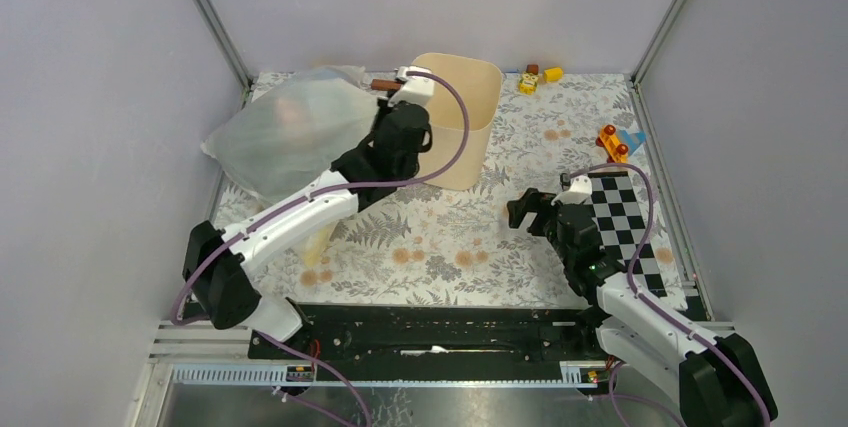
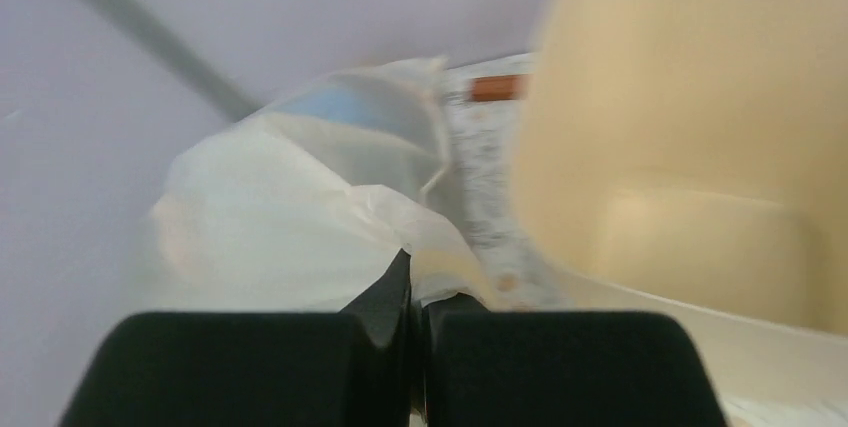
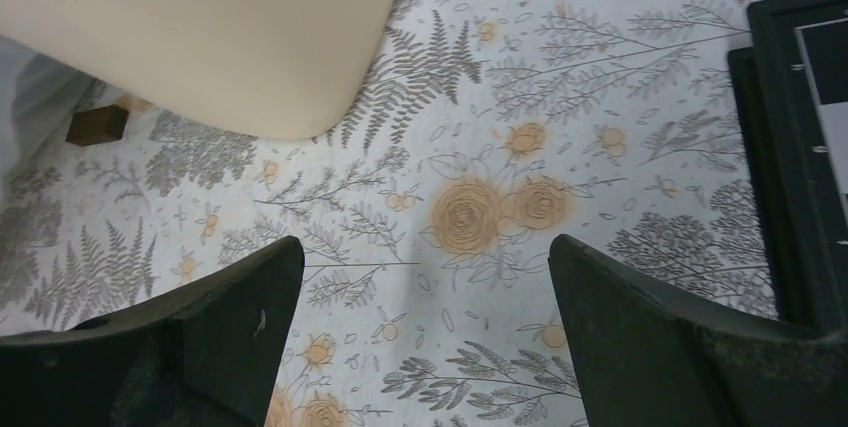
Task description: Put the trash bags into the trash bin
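Observation:
The cream-beige trash bin point(image 1: 470, 122) stands upright at the back middle of the table; it also shows in the left wrist view point(image 2: 700, 147) and the right wrist view point(image 3: 200, 27). No black trash bag is in view. My left gripper point(image 1: 385, 105) sits just left of the bin. In its wrist view the gripper point(image 2: 418, 292) is shut on a fold of a translucent whitish plastic bag point(image 2: 290, 217). That bulging bag point(image 1: 290, 132) lies left of the bin. My right gripper point(image 1: 525, 209) is open and empty above the floral cloth point(image 3: 425, 277), in front and to the right of the bin.
A black-and-white checkerboard point(image 1: 625, 227) lies at the right. Small toys sit at the back point(image 1: 535, 77) and at the right point(image 1: 612, 142). A brown block point(image 3: 97, 125) lies by the bin's base. Grey walls enclose the table on three sides.

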Controlling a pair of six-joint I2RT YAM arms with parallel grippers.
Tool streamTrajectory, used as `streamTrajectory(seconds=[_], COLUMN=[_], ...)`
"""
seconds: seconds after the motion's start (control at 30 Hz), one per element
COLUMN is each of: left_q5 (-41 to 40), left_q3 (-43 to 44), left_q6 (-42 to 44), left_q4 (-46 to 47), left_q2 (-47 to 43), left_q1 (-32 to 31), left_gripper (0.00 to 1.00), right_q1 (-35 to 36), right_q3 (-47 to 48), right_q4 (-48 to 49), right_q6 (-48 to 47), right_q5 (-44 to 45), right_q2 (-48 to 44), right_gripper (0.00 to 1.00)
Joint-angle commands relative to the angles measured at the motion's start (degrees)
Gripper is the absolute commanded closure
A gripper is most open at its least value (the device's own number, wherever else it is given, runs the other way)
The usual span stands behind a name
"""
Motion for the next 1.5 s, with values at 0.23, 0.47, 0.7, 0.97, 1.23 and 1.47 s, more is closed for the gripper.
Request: streamTrajectory(seconds=[0.23,0.47,0.7,0.97,1.23,1.47], left_q5=[31.1,30.4,16.8,12.9,9.1,21.1], left_q3=[14.1,18.1,17.0,15.5,20.7,25.6], left_q6=[-17.3,-19.6,-21.1,-20.1,-20.0,-20.7], left_q4=[-22.6,-32.1,-37.6,-38.6,-45.5,-49.1], left_q2=[5.1,8.2,7.2,5.3,6.0,3.4], left_q1=[-7.4,-8.0,-9.4,-9.7,-10.2,-10.3], left_gripper=[1.00,0.73,0.51,0.85,1.00,1.00], right_q1=[0.3,2.2,9.3,13.9,20.3,24.7], right_q3=[0.5,0.7,5.1,12.0,16.7,20.7], right_q4=[13.0,18.6,22.3,30.5,34.1,42.8], right_q6=[-1.0,0.9,6.0,14.3,8.6,3.5], right_q5=[-23.2,-25.7,-17.2,-18.7,-16.1,-13.3], right_q2=[4.9,8.4,15.0,24.9,29.2,36.0], right_gripper=[0.05,0.00,0.08,0.21,0.35,0.39])
